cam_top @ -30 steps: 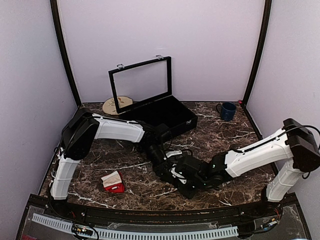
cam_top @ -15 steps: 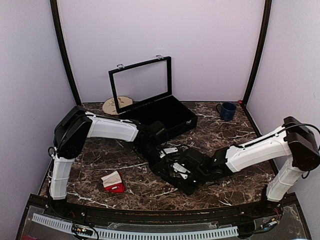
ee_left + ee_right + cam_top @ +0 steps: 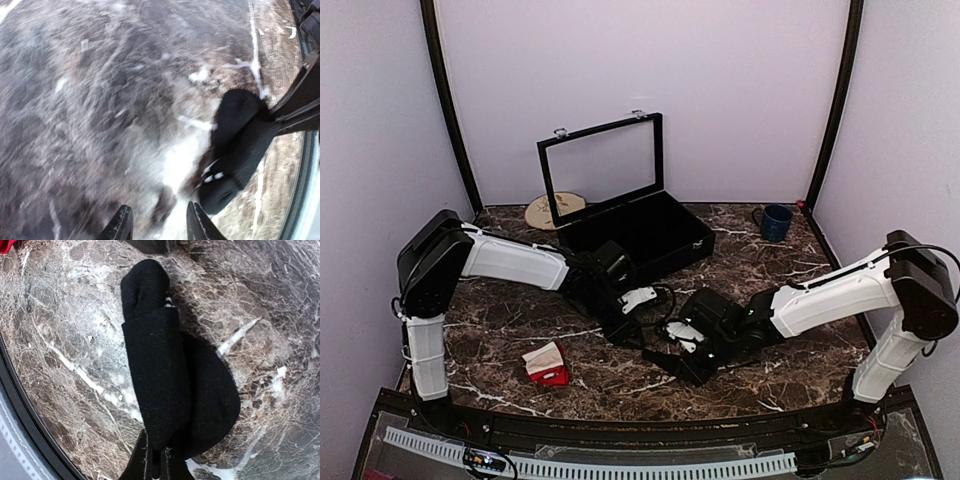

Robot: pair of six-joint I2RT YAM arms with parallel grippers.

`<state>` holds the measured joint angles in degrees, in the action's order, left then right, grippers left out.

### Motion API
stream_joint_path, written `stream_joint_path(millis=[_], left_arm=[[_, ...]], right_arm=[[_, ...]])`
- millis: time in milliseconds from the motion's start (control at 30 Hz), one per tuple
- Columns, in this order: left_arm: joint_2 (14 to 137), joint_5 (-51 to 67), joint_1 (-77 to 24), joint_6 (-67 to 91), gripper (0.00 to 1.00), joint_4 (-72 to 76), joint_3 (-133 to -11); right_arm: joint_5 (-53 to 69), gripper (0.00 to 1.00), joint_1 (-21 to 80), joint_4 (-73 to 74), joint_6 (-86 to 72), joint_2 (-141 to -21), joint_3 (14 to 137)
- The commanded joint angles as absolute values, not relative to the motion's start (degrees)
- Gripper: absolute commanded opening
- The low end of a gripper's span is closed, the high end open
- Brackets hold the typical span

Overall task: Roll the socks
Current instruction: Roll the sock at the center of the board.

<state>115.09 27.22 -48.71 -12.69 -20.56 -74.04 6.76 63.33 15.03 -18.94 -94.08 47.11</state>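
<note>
A red packet lies near left, closer to left gripper (image 3: 157, 222), jaws narrowly apart, empty; right gripper (image 3: 156, 462) clamps a black sock (image 3: 160, 365), its length running straight out from the jaws.

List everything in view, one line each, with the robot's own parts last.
red packet: 1, red with a cream top, front left of the table.
black sock: 1, black, folded, front centre, pinched by the right gripper.
case: 1, black, lid upright, back centre.
wooden disc: 1, tan, back left, beside the case.
mug: 1, blue, back right.
table: 1, brown marble with white veins.
left gripper: 1, black fingers, open and empty, over the table's middle.
right gripper: 1, black fingers, shut on the black sock.
</note>
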Motion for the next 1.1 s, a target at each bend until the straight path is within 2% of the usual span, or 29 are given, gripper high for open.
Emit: stream_joint_path(millis=[0,400,767,1067], left_arm=[[108.43,20.93,-48.34,-10.21,0.40,-11.19,-68.18],[97.22,12.91,-50.90,-16.48,0.42,6.10,-53.38],[98.44,10.67,-59.38,-27.84,0.44,8.64,-50.48],[97.58,10.60,-61.23,-32.68,0.45,12.48,-48.25]], right_arm=[[9.22,0.00,62.16,20.68,-19.07,-97.73,45.48],[16.13,0.00,60.03,21.23,-19.65,-99.57,46.38],[21.49,0.00,58.35,22.19,-19.20,-101.69,47.13],[28.39,0.00,55.17,21.58,-19.33,-102.41,46.33]])
